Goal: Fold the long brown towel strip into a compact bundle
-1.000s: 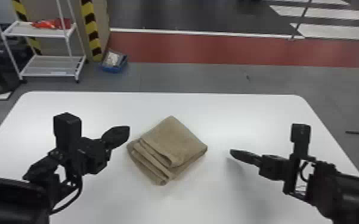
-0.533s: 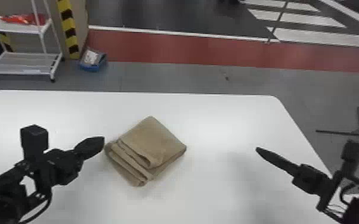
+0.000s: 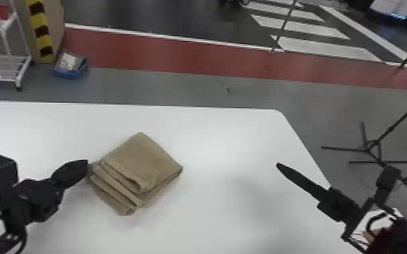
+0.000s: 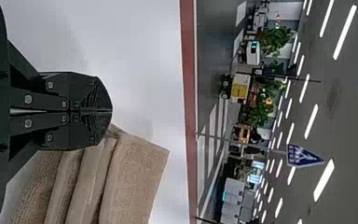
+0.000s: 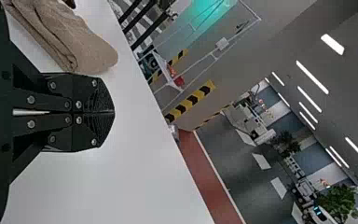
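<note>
Farther from the towel [image 3: 145, 158] than in the earlier frame, the right gripper [image 3: 278, 165] has moved toward the right edge of the desk [image 3: 219, 135]. Towel: folded into a compact, roughly square bundle, lying flat and set diamond-wise, one corner toward the far edge, one toward the near side. Its slightly longer axis runs from near-left to far-right; the stacked folds face near-left. It rests in from the far edge, well to the left of the far right corner. Left gripper [image 3: 86, 163]: just beside the bundle's left corner, fingers closed together on nothing; whether they touch the cloth cannot be told. Right gripper: above the desk near its right edge, well apart from the towel, fingers likewise pressed together and empty. Beyond the far edge, on the floor: a blue box [image 3: 66, 74] and a white rack [image 3: 0, 60]. Compared with the earlier frame, the towel keeps its place and folds; the head view has swung to the right.
</note>
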`<act>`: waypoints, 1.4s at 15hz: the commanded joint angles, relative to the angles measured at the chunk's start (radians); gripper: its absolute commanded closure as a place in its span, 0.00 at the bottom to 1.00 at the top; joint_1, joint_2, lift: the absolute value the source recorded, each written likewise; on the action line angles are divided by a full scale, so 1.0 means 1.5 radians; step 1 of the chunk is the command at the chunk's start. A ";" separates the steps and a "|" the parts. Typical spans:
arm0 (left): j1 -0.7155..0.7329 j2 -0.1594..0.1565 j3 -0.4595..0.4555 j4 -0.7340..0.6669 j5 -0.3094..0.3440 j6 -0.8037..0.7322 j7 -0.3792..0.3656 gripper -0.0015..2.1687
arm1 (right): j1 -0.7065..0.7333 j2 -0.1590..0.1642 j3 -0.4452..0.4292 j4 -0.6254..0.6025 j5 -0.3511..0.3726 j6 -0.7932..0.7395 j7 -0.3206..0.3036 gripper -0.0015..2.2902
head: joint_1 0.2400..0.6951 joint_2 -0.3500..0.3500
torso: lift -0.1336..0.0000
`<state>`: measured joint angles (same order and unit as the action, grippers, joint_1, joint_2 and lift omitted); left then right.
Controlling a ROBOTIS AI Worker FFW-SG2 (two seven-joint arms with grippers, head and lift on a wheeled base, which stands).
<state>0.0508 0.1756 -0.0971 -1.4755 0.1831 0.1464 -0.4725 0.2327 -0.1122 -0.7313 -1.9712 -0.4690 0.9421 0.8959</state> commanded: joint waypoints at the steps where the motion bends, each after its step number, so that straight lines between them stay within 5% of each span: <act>1: 0.005 0.000 -0.001 -0.001 -0.002 0.016 -0.002 0.92 | 0.000 0.000 0.002 -0.004 0.000 -0.001 0.001 0.92 | 1.00 0.10 | 0.20; 17: 0.141 -0.008 -0.134 -0.188 0.010 0.137 -0.031 0.92 | -0.021 -0.004 0.004 0.055 0.003 -0.031 0.005 0.92 | 1.00 0.00 | 0.20; 21: 0.162 -0.007 -0.079 -0.238 0.016 0.117 -0.019 0.92 | -0.020 -0.002 0.016 0.049 0.001 -0.033 0.007 0.92 | 1.00 0.00 | 0.20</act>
<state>0.2754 0.1651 -0.2618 -1.7937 0.1991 0.3362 -0.5034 0.2011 -0.1173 -0.7149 -1.8911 -0.4674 0.8934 0.9057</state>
